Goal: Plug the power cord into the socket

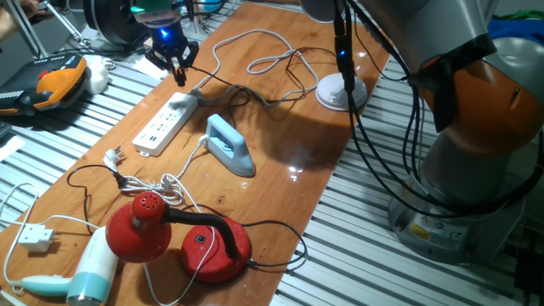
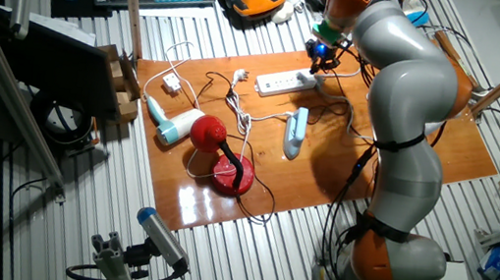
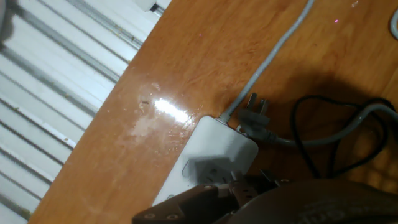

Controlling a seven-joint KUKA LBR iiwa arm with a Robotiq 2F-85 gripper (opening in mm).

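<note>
The socket point(image 1: 161, 127) is a long white power strip lying on the wooden table, also seen in the other fixed view point(image 2: 283, 83). Its far end fills the lower middle of the hand view point(image 3: 214, 155). My gripper point(image 1: 179, 73) point(image 2: 318, 64) hangs just above that far end, its fingers close together on a small black plug. The thin black power cord point(image 1: 240, 88) trails from the fingers across the table and loops at the right of the hand view point(image 3: 305, 134). There, only the blurred gripper point(image 3: 236, 190) shows along the bottom edge, with the plug mostly hidden.
A grey plug point(image 3: 256, 109) on a pale grey cable lies just beyond the strip's end. A light-blue iron point(image 1: 229, 144), a red lamp point(image 1: 140, 225), a hair dryer point(image 1: 89, 272) and a white plug block point(image 1: 36, 236) sit nearer. A white round base point(image 1: 340, 92) stands to the right.
</note>
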